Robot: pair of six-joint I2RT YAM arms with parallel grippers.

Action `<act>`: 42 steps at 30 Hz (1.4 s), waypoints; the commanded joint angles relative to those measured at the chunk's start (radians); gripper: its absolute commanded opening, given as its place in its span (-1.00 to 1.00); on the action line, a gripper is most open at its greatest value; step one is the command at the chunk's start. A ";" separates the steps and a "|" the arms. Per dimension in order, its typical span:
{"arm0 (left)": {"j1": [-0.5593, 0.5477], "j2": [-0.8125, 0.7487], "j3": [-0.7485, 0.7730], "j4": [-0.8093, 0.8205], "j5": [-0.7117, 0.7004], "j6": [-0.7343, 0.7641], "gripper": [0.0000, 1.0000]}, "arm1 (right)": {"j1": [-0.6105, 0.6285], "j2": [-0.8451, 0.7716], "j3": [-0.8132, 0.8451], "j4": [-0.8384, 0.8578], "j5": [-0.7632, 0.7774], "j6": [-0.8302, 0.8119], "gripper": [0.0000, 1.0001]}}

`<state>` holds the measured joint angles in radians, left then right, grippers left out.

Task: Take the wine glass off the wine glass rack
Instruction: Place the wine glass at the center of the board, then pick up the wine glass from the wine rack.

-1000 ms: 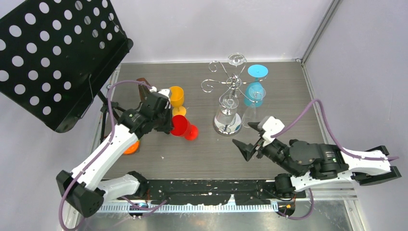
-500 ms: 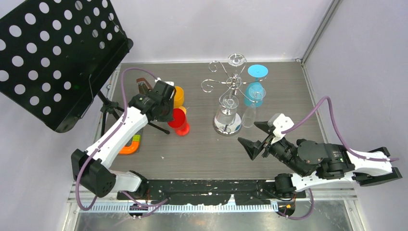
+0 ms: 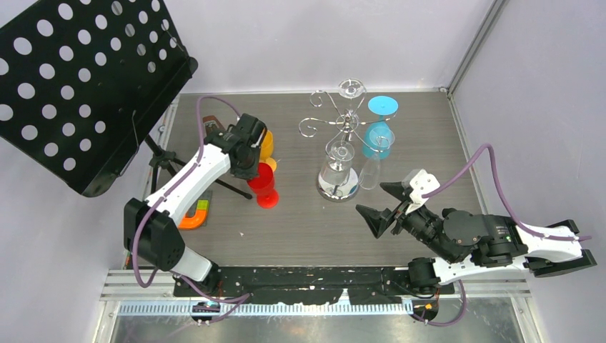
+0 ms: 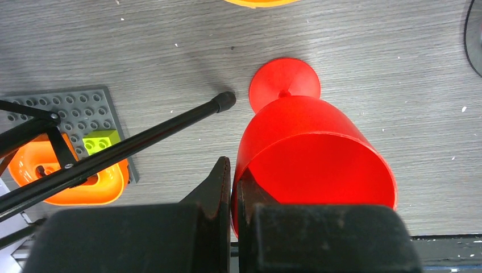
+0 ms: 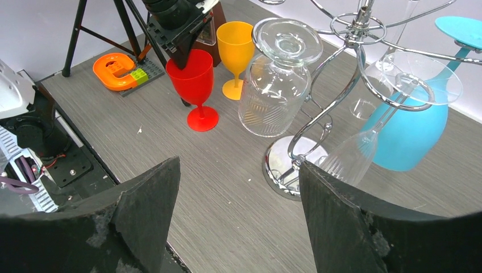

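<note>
The chrome wine glass rack [image 3: 346, 123] stands mid-table on its mirrored base [image 5: 279, 170]. From its arms hang, upside down, a wide clear wine glass [image 5: 274, 85], a slim fluted clear one [image 5: 353, 158] and a blue one [image 5: 412, 133]. A red wine glass [image 3: 263, 183] stands upright on the table left of the rack. My left gripper [image 4: 232, 170] is shut on its rim [image 4: 241, 156]. My right gripper [image 5: 239, 165] hangs open and holds nothing, a little way in front of the rack's base.
A yellow goblet [image 3: 264, 142] stands just behind the red one. A black perforated music stand [image 3: 78, 86] rises at the left, one tripod leg [image 4: 142, 142] reaching beside the red glass. An orange toy on a grey brick plate [image 4: 74, 177] lies at the left edge.
The left arm has swung toward the back and brought the red glass from a tilted pose to upright. The right gripper has drifted slightly right, still open.
</note>
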<state>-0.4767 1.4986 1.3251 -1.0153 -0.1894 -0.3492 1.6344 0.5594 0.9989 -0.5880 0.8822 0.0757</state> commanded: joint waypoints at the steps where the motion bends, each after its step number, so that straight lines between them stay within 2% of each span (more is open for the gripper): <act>1: 0.013 0.004 0.021 -0.004 0.007 0.020 -0.99 | 0.004 -0.008 0.001 0.000 0.023 0.034 0.65; 3: 0.013 0.006 0.021 -0.004 0.003 0.021 -0.81 | 0.004 -0.006 0.001 0.000 0.024 0.035 0.65; 4: 0.015 0.006 0.020 -0.006 -0.004 0.021 -0.63 | 0.004 -0.005 0.002 0.000 0.027 0.035 0.65; 9: 0.015 -0.015 0.027 -0.010 -0.014 0.018 0.00 | 0.004 0.003 0.019 -0.006 0.033 0.033 0.65; 11: 0.015 -0.029 0.032 -0.009 -0.013 0.018 0.15 | 0.004 0.005 0.034 -0.011 0.034 0.035 0.66; 17: 0.014 -0.104 0.069 -0.023 -0.016 0.011 0.29 | 0.004 0.039 0.106 -0.059 0.061 0.047 0.72; 25: 0.012 -0.279 0.055 0.019 0.037 0.005 0.51 | 0.000 0.113 0.219 -0.110 0.184 0.017 0.85; 32: 0.012 -0.407 0.014 0.077 0.127 0.009 0.84 | -0.029 0.223 0.426 -0.182 0.234 -0.014 0.87; 36: 0.012 -0.447 -0.011 0.093 0.156 0.006 0.95 | -0.136 0.309 0.535 -0.211 0.168 -0.042 0.87; 38: 0.012 -0.460 -0.022 0.095 0.168 0.006 0.96 | -0.257 0.356 0.579 -0.227 0.033 -0.040 0.86; 42: 0.012 -0.496 -0.059 0.103 0.183 0.007 0.96 | -0.462 0.401 0.606 -0.217 -0.114 -0.035 0.85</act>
<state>-0.4683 1.0382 1.2953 -0.9649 -0.0463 -0.3386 1.3037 0.9123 1.5650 -0.7956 0.9459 0.0525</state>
